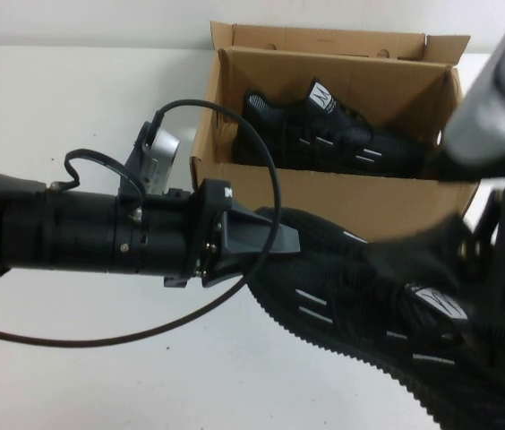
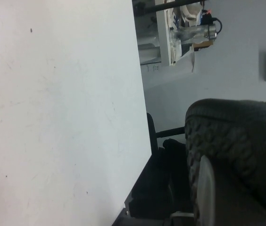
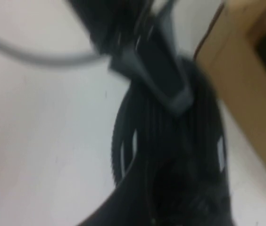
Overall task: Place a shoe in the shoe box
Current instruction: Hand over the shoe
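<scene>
The shoe [image 1: 369, 313], a black knit sneaker with short white dashes along its side and a white tongue label, hangs above the white table [image 1: 55, 376] just in front of the shoe box [image 1: 342, 193], which serves as the landmark here. Its toe points toward the box's near left corner and its heel runs off toward the near right edge of the high view.

The left gripper [image 1: 275, 237] reaches in from the left of the box's front wall and is closed on the toe of the shoe, its dark fingers [image 3: 159, 77] pressed over the knit upper; in the left wrist view the ribbed sole [image 2: 227, 150] fills the area beside the finger. A thin black cable [image 1: 261, 170] loops from that arm past the box's near left corner.

The right gripper [image 1: 467, 260] sits at the shoe's heel end, just in front of the box's near right corner; whether its fingers grip cannot be told, as they are lost among the black shapes. The right arm's grey link [image 1: 499, 98] crosses over the box's right wall.

To the left of the box the table lies bare out to its far edge.

Inside the box, a second black sneaker [image 1: 324, 130] lies against the far wall, taking up the rear part of the floor. The flap lid [image 1: 342, 40] stands upright behind it.
</scene>
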`<state>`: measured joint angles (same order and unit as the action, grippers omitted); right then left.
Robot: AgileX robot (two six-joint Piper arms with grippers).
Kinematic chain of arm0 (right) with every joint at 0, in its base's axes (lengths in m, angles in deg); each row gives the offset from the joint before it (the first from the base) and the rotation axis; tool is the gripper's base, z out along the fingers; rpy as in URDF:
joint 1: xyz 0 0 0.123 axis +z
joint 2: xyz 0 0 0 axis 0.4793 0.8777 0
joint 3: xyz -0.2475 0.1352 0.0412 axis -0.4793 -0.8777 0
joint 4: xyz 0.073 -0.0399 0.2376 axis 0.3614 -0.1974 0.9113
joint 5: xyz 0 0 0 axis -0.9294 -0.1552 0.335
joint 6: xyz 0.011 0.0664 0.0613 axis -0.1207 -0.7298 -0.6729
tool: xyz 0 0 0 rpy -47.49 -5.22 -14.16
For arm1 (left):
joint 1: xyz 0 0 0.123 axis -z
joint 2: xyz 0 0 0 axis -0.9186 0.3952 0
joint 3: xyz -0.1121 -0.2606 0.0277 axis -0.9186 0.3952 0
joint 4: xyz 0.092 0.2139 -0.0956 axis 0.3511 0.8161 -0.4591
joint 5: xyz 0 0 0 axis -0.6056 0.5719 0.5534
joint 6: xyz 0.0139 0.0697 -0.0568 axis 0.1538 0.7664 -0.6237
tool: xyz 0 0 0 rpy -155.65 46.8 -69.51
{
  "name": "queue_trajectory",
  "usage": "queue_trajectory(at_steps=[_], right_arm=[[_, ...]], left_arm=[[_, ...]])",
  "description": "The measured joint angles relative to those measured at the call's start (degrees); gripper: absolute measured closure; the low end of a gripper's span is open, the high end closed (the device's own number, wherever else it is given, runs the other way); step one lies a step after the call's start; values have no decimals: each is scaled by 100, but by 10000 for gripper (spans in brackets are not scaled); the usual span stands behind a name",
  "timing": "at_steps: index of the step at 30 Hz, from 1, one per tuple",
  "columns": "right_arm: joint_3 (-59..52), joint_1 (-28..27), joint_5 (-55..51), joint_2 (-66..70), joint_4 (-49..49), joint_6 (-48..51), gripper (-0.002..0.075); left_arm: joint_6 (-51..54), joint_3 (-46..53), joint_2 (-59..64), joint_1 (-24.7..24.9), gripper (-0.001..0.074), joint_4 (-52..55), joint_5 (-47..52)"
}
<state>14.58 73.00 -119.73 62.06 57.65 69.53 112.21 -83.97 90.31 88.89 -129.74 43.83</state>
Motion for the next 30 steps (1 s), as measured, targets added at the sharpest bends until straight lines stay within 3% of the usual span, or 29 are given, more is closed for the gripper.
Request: queue_trajectory(at_steps=[8,14,21,30], right_arm=[[712,0,170,-4,328,-1141,50],[671,0,-338,-13,135,-3730,62],[-235,0,-418,-327,-452,-5780,64],[-1821,0,1333,-1003,-452,-7903,64]], left_arm=[[52,0,10,11,611,22,11],[367,0,10,11,612,-248,-371],[400,0,10,11,612,-270,-1088],[367,-52,10,11,612,-307,-1222]])
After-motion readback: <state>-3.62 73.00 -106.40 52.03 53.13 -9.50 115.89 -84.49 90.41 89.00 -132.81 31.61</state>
